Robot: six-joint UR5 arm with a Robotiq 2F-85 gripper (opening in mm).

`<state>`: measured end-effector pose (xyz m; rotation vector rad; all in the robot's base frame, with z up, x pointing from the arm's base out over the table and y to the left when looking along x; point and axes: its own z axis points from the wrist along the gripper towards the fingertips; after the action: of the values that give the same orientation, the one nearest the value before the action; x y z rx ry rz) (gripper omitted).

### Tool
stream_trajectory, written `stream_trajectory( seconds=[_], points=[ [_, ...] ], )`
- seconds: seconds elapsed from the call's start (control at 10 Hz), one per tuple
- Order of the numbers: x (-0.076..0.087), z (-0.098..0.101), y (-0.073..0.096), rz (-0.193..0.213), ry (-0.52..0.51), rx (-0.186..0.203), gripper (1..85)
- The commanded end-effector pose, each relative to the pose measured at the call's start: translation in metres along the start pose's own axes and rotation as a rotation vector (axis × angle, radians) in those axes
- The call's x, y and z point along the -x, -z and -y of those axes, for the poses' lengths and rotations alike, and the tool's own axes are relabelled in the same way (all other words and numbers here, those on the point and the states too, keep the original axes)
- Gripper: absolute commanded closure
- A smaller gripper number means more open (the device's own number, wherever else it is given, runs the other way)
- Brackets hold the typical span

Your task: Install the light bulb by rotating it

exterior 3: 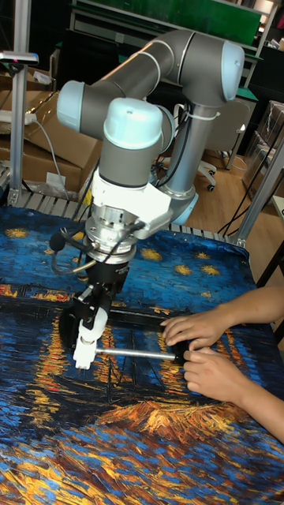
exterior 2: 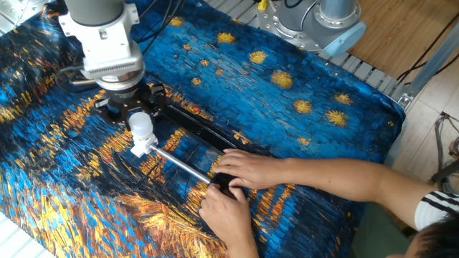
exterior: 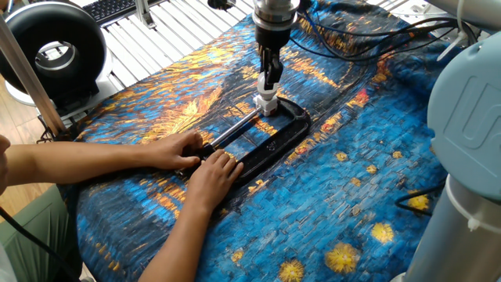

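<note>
The small white light bulb (exterior: 268,97) (exterior 2: 140,124) (exterior 3: 91,324) stands upright on the white socket block (exterior: 267,110) (exterior 2: 141,147) (exterior 3: 81,354), at the far end of a black C-clamp (exterior: 275,141) (exterior 2: 201,129) lying flat on the cloth. My gripper (exterior: 270,78) (exterior 2: 135,115) (exterior 3: 98,306) comes straight down from above and is shut on the bulb's globe. The dark fingers hide part of the bulb. A person's two hands (exterior: 200,160) (exterior 2: 240,175) (exterior 3: 201,347) press on the clamp's screw handle at the near end of its silver rod (exterior 2: 183,163).
A blue and orange painted cloth (exterior: 352,188) covers the table. At one corner stands a black round fan (exterior: 51,51). The arm's pale blue base (exterior: 470,141) rises at the table's edge, and cables (exterior: 352,39) trail behind the gripper.
</note>
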<state>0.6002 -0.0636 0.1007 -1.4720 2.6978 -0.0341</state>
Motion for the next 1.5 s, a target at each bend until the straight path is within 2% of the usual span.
stream_trajectory(
  seconds=[0.0, 0.2, 0.4, 0.8, 1.0, 1.1, 1.4],
  points=[
    [0.003, 0.018, 0.003, 0.044, -0.138, -0.045, 69.3],
    [0.007, 0.021, 0.000, 0.063, -0.222, -0.048, 71.0],
    [0.007, 0.021, -0.004, 0.077, -0.231, -0.040, 71.0],
    [0.002, 0.018, -0.006, 0.050, -0.219, -0.030, 71.3],
    [-0.001, 0.020, -0.005, 0.033, -0.223, -0.040, 74.0],
    [0.003, 0.021, -0.002, 0.035, -0.260, -0.043, 74.7],
    [0.013, 0.036, 0.000, 0.078, -0.438, -0.094, 75.0]
  ],
)
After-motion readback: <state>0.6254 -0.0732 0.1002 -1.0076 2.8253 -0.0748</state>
